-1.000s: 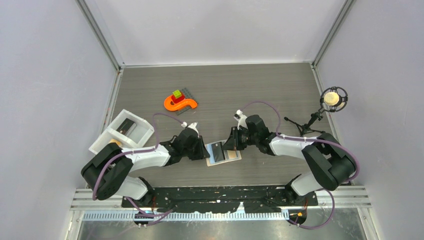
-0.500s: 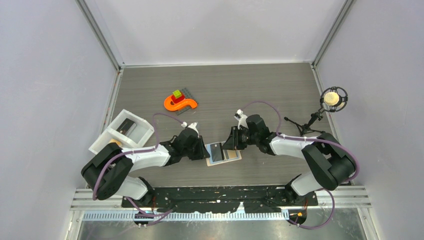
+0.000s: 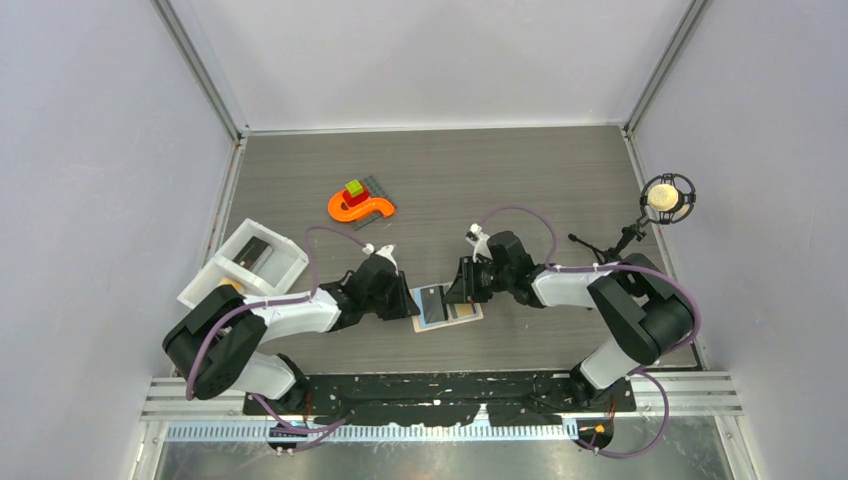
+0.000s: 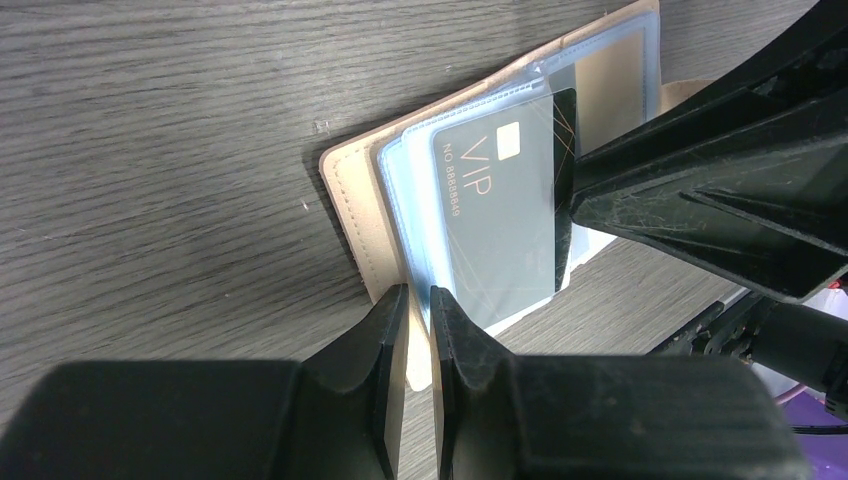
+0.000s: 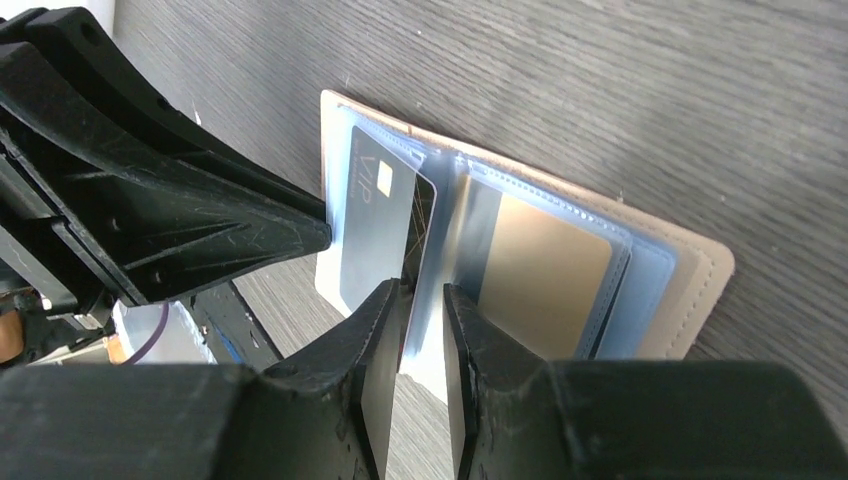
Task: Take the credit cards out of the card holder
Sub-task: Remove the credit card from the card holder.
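The beige card holder (image 3: 470, 318) lies open on the table between my arms, its pale blue faces up. A dark grey VIP card (image 4: 500, 200) sits in its left clear sleeve, and an orange-yellow card (image 5: 545, 270) is in the right pocket. My left gripper (image 4: 418, 300) is shut on the card holder's left edge (image 4: 355, 215), pinning it. My right gripper (image 5: 421, 295) comes from the right, its jaws still slightly open, closing over the dark card's (image 5: 375, 225) inner edge. In the top view the left gripper (image 3: 411, 303) and right gripper (image 3: 452, 290) face each other across the dark card (image 3: 432, 300).
A white two-compartment tray (image 3: 225, 280) stands at the left with a dark item (image 3: 253, 252) inside. An orange S-shaped toy (image 3: 360, 207) with small blocks lies at the back. A microphone on a stand (image 3: 668, 197) stands at the right edge.
My right gripper has edged a little lower. The left gripper and the card holder have stayed put.
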